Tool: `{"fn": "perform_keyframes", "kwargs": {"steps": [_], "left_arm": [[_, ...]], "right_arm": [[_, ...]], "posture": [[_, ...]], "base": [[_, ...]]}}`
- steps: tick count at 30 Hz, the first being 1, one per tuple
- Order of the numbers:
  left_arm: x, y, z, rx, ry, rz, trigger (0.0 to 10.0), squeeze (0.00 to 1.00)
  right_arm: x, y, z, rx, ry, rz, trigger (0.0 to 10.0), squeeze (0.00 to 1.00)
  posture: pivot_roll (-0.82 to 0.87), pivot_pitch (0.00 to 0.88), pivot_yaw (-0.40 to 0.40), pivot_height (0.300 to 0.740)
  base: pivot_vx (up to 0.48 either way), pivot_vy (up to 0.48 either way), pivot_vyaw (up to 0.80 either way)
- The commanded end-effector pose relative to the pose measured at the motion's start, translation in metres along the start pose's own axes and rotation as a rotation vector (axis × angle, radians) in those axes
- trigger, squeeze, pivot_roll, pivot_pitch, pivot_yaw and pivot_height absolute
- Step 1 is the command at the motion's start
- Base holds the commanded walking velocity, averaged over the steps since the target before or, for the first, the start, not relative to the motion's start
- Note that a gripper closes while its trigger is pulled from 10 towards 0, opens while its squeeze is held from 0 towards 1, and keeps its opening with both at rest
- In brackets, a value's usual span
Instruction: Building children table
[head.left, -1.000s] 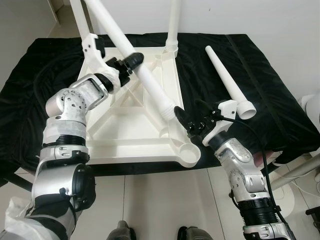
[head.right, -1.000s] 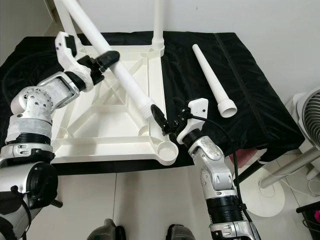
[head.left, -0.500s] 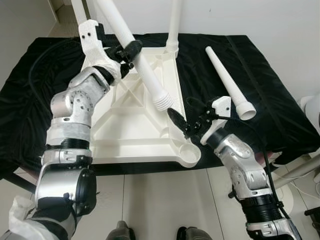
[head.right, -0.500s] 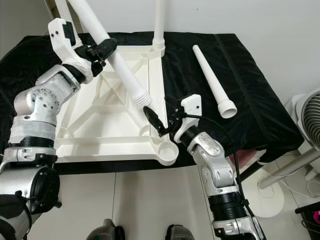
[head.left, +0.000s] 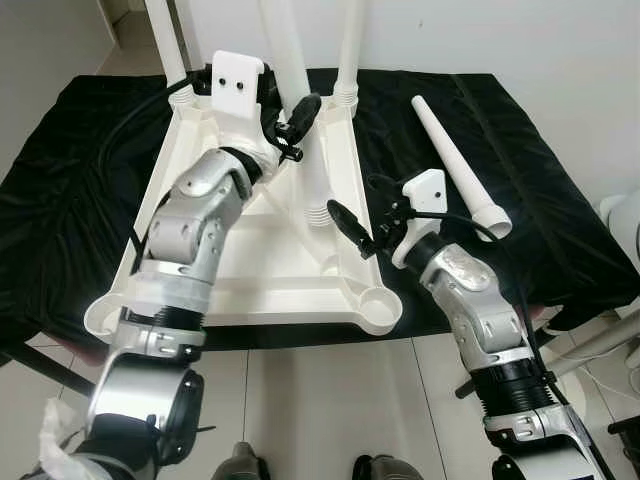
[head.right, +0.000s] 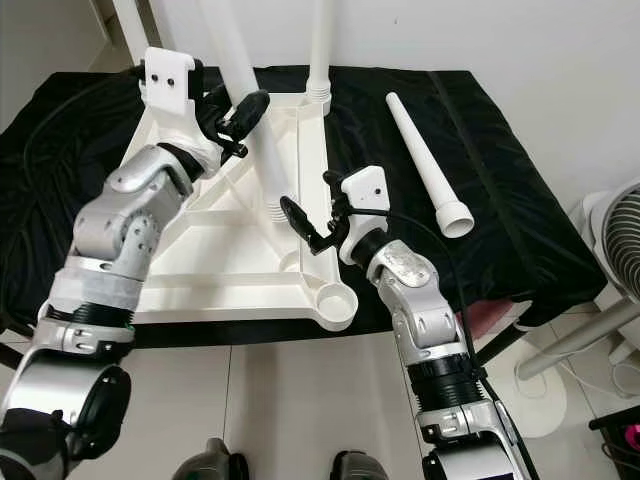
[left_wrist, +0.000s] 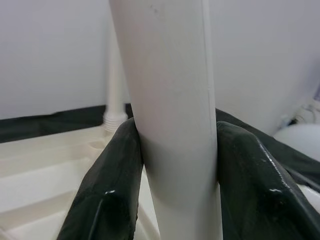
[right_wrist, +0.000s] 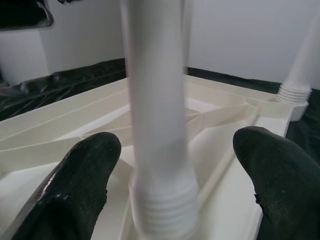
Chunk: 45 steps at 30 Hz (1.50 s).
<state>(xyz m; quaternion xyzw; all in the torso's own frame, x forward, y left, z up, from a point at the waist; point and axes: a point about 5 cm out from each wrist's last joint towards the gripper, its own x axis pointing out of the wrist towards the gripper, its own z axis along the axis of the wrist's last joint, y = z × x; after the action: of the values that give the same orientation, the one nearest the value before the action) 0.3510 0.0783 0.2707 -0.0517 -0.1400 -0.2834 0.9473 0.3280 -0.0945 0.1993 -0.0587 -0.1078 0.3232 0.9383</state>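
— What is the biggest thing in front of the robot?

— A counter (head.left: 90, 200) draped in black cloth, filling the upper half of the frame. On its middle lies the white tabletop (head.left: 240, 260), underside up, with ribs and a round socket (head.left: 377, 303) at the lower right corner. Two legs already stand upright in the far corners: one at the upper left (head.left: 163, 40), one at the top centre (head.left: 350, 50).

— And the leg being handled?

— That held leg (head.left: 300, 120) stands nearly upright over the tabletop's right side, its ribbed end (head.left: 319, 212) just above or on the panel; I cannot tell which. The left hand (head.left: 292, 118) is clamped around its shaft near the top centre; the left wrist view shows both fingers (left_wrist: 110, 190) pressing against it.

— Where is the right hand?

— The right hand (head.left: 358, 228) sits right of centre, just beside the ribbed end, fingers spread wide. In its wrist view the leg's end stands between the two fingertips (right_wrist: 85, 180), touching neither.

— Anything else?

— A spare leg (head.left: 458, 165) lies flat on the cloth at the upper right, flared end toward the robot, well apart from both hands.
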Motion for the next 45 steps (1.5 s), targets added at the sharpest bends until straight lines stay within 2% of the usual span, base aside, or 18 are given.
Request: {"fn": "perform_keyframes", "kwargs": {"steps": [1,14,30,31,32,35,36,37,38,39,45], "left_arm": [[0.001,-0.006,0.005,0.033,-0.028,-0.017,10.0,0.0],[0.002,-0.041,0.002,0.049,-0.052,-0.087,10.0,0.0],[0.002,-0.049,0.006,0.055,-0.066,-0.11,10.0,0.0],[0.003,-0.049,0.006,0.055,-0.067,-0.109,10.0,0.0],[0.003,-0.05,0.006,0.058,-0.068,-0.112,10.0,0.0],[0.003,-0.05,0.007,0.058,-0.069,-0.113,10.0,0.0],[0.003,-0.05,0.007,0.058,-0.07,-0.114,10.0,0.0],[0.003,-0.05,0.007,0.058,-0.07,-0.115,10.0,0.0],[0.003,-0.05,0.007,0.058,-0.07,-0.115,10.0,0.0],[0.003,-0.051,0.007,0.061,-0.07,-0.12,10.0,0.0],[0.003,-0.054,0.006,0.07,-0.065,-0.131,10.0,0.0]], "right_arm": [[0.004,0.007,-0.003,-0.012,0.015,0.024,10.0,0.0],[0.026,0.01,-0.009,-0.055,0.051,0.028,10.0,0.0],[0.032,0.001,-0.013,-0.039,0.077,-0.041,10.0,0.0],[0.033,0.001,-0.014,-0.029,0.078,-0.043,4.0,0.0],[0.033,0.0,-0.015,-0.014,0.089,-0.057,4.9,0.0],[0.034,-0.002,-0.017,-0.007,0.097,-0.077,4.7,0.0],[0.034,-0.003,-0.017,-0.007,0.097,-0.08,3.6,0.0],[0.034,-0.003,-0.017,-0.008,0.095,-0.081,1.7,0.0],[0.034,-0.003,-0.017,-0.008,0.095,-0.081,1.7,0.0],[0.034,-0.002,-0.016,-0.008,0.087,-0.069,0.0,0.0],[0.036,-0.003,-0.014,-0.021,0.076,-0.077,0.0,0.0]], "posture": [[-0.02,0.038,0.013,0.74],[-0.01,0.047,0.01,0.74],[-0.02,0.047,0.017,0.74],[-0.02,0.047,0.017,0.74],[-0.02,0.047,0.017,0.74],[-0.02,0.046,0.019,0.74],[-0.02,0.044,0.019,0.74],[-0.02,0.044,0.019,0.74],[-0.02,0.044,0.019,0.74],[-0.02,0.045,0.018,0.74],[-0.02,0.043,0.017,0.74]], "base": [[0.0,0.0,0.0],[0.0,0.0,0.0],[0.0,0.0,0.0],[0.0,0.0,0.0],[0.0,0.0,0.0],[0.0,0.0,0.0],[0.0,0.0,0.0],[0.0,0.0,0.0],[0.0,0.0,0.0],[0.0,0.0,0.0],[0.0,0.0,0.0]]}}
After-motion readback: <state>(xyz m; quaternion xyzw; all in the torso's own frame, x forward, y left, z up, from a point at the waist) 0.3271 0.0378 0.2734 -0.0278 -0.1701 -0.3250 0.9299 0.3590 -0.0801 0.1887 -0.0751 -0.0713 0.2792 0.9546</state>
